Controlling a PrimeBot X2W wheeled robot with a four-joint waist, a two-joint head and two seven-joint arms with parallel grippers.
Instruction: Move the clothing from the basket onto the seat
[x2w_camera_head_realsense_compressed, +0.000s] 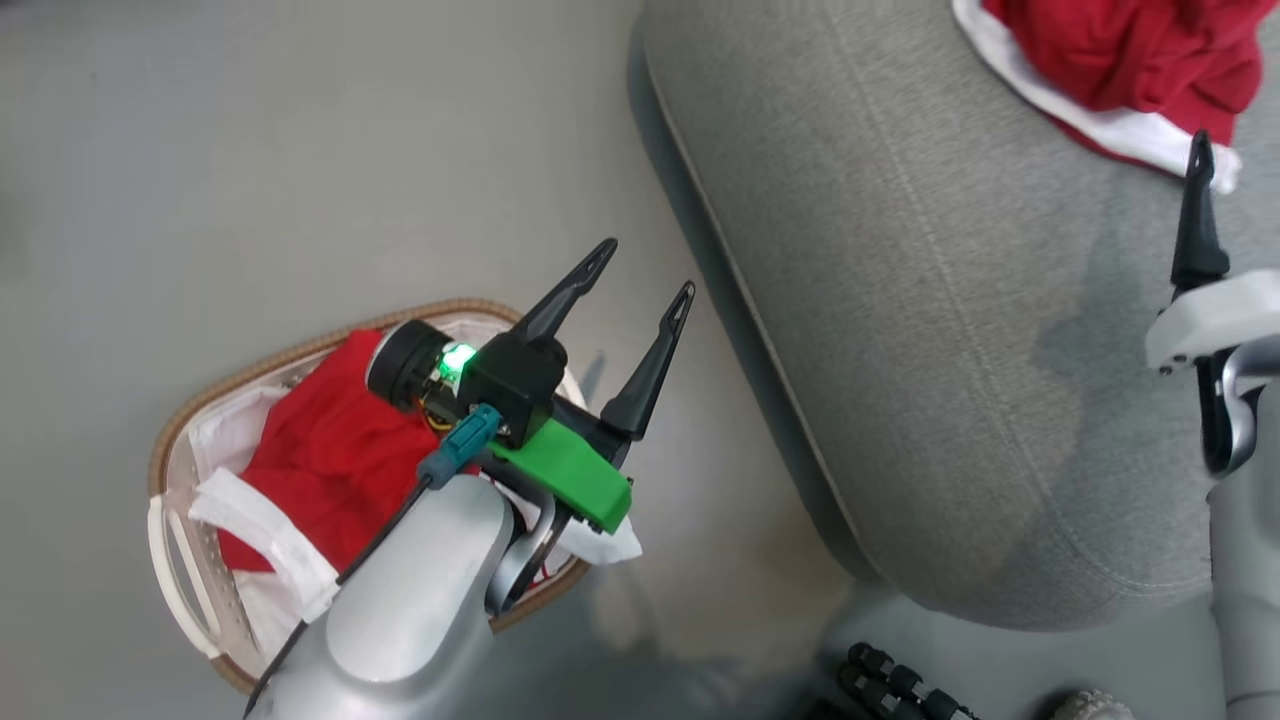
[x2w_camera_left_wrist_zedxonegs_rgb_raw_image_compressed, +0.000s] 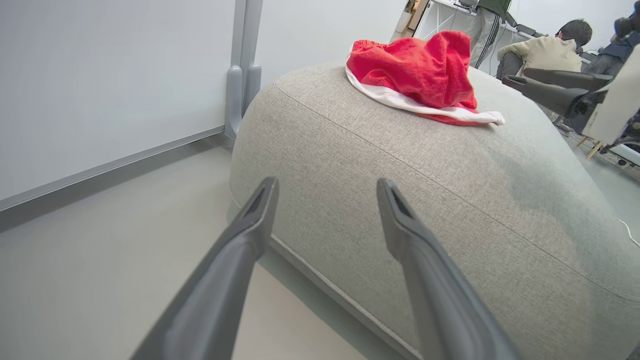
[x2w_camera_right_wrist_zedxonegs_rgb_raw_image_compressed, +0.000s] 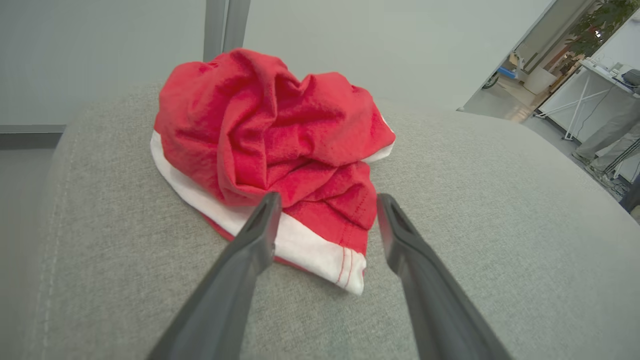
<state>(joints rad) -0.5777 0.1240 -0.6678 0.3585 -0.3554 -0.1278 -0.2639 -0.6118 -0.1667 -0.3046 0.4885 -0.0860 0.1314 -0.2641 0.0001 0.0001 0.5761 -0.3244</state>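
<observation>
One red garment with white trim (x2w_camera_right_wrist_zedxonegs_rgb_raw_image_compressed: 280, 130) lies crumpled on the grey seat (x2w_camera_right_wrist_zedxonegs_rgb_raw_image_compressed: 475, 210). My right gripper (x2w_camera_right_wrist_zedxonegs_rgb_raw_image_compressed: 328, 210) stands open just in front of it, its fingertips on either side of the garment's near hem. The same garment (x2w_camera_head_realsense_compressed: 1120, 60) sits at the seat's (x2w_camera_head_realsense_compressed: 900, 330) far right in the head view, by my right gripper (x2w_camera_head_realsense_compressed: 1198, 160). A second red garment (x2w_camera_head_realsense_compressed: 330, 450) fills the white basket (x2w_camera_head_realsense_compressed: 300, 345) on the floor, lower left. My left gripper (x2w_camera_head_realsense_compressed: 648, 268) is open and empty above the basket's right end, pointing toward the seat (x2w_camera_left_wrist_zedxonegs_rgb_raw_image_compressed: 450, 200).
Grey floor (x2w_camera_head_realsense_compressed: 300, 150) lies between basket and seat. A white wall panel with a grey post (x2w_camera_left_wrist_zedxonegs_rgb_raw_image_compressed: 242, 65) stands behind the seat. People sit at desks (x2w_camera_left_wrist_zedxonegs_rgb_raw_image_compressed: 545, 50) in the background. A black ribbed part (x2w_camera_head_realsense_compressed: 900, 685) shows at the bottom edge.
</observation>
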